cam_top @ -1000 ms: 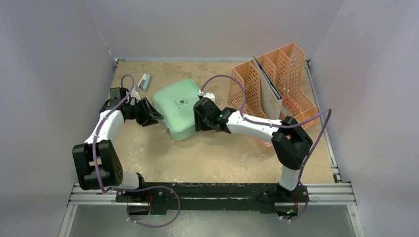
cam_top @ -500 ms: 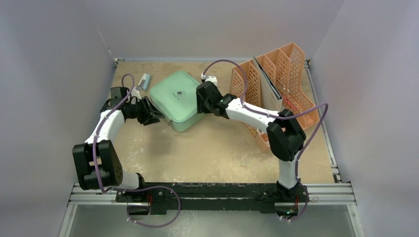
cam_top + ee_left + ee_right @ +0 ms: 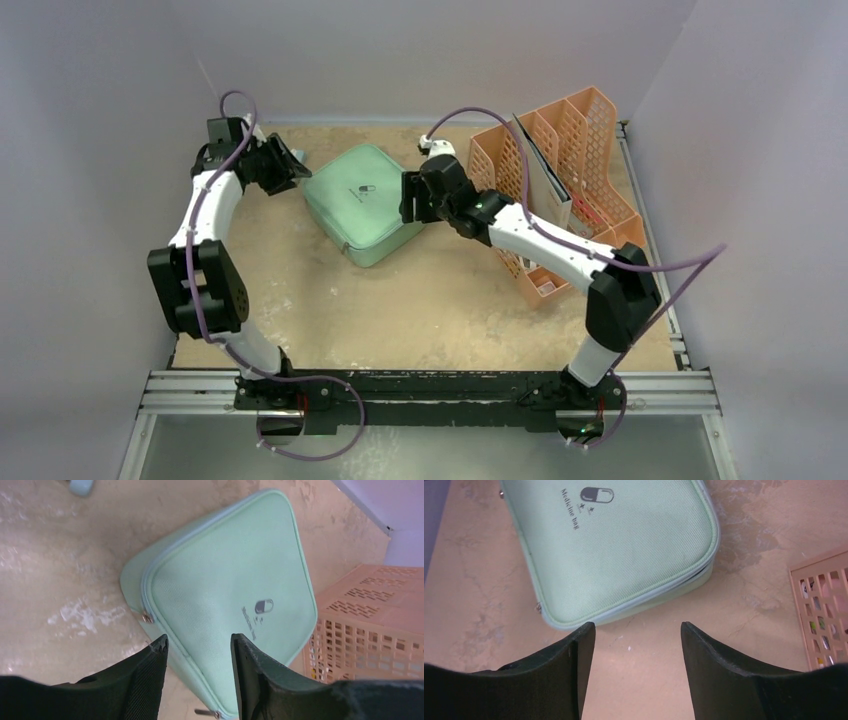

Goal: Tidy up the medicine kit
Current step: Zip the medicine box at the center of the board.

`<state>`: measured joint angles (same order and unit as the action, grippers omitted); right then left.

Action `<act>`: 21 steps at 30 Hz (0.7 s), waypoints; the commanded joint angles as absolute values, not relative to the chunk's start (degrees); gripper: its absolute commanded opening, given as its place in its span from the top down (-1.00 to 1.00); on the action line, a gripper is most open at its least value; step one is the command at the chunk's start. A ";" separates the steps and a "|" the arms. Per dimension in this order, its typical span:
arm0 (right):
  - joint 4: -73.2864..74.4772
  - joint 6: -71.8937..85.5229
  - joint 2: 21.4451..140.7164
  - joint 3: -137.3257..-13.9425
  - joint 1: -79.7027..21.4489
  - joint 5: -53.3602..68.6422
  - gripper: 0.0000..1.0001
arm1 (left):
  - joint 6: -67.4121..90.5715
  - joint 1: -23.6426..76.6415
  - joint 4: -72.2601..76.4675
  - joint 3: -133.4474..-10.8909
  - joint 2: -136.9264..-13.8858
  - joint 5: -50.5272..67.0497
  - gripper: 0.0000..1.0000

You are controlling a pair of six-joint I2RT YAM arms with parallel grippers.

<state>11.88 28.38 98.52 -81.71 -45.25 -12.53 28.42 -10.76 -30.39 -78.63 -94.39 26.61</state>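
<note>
The mint-green zippered medicine kit (image 3: 362,205) lies flat on the tan table (image 3: 420,300), near the peach mesh file rack (image 3: 575,170), between the left gripper (image 3: 197,645) and the right gripper (image 3: 638,630), both with fingers apart and holding nothing.

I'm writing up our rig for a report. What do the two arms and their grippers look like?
Both arms match: the left arm and right arm have white links between bulky black joint housings, and a purple cable loops loosely along each. The left gripper and right gripper each end in two black, wedge-shaped fingers with matte surfaces.
</note>
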 commanded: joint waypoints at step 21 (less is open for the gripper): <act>10.66 27.17 87.66 -72.88 -52.28 -3.39 -0.35 | 14.97 -10.91 -38.61 -101.90 -120.07 36.22 -0.01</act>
<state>11.79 26.96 90.61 -74.02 -51.79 -3.68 17.15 -10.83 -38.11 -100.01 -118.76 32.67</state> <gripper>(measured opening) 0.677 0.528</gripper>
